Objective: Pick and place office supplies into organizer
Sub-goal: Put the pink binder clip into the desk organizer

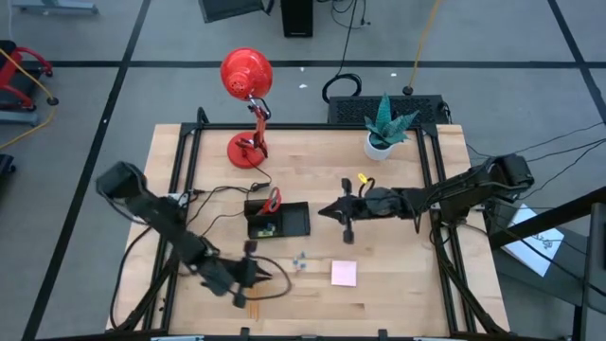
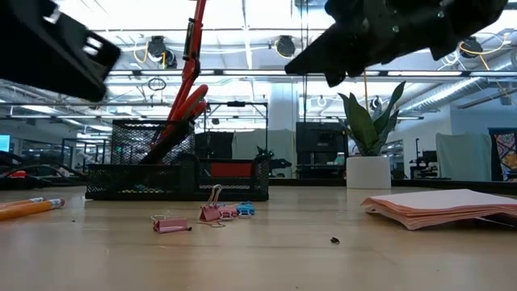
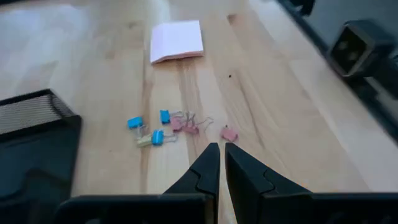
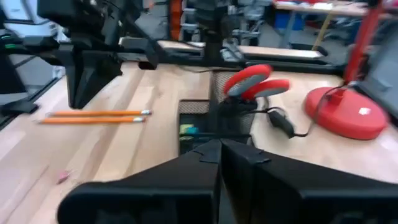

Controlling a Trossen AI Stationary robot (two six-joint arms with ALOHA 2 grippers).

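the right tool [image 1: 331,212] hangs above the worktop [image 1: 398,275] just beside the organizer [image 1: 294,220], on its right-hand side in the high view. its fingers are closed together and, as far as you can judge, hold nothing. the left tool [image 3: 218,152] hovers low near the front edge, fingers nearly together with only a thin gap and nothing between them, pointing at the clips [image 3: 163,127].

the organizer sits near the worktop centre so both arms can reach it. the scissors [image 1: 272,200] stand upright in its taller section, red handles up, which keeps the blades down. something yellow-green lies in a compartment; the view is too poor to identify it.

you will find the supplies not yet stowed in front of the organizer: the clips, the pink sticky-note pad [image 1: 344,274] and two orange pencils [image 4: 93,116] lying side by side near the left arm.

no readable brand, label or writing is visible.
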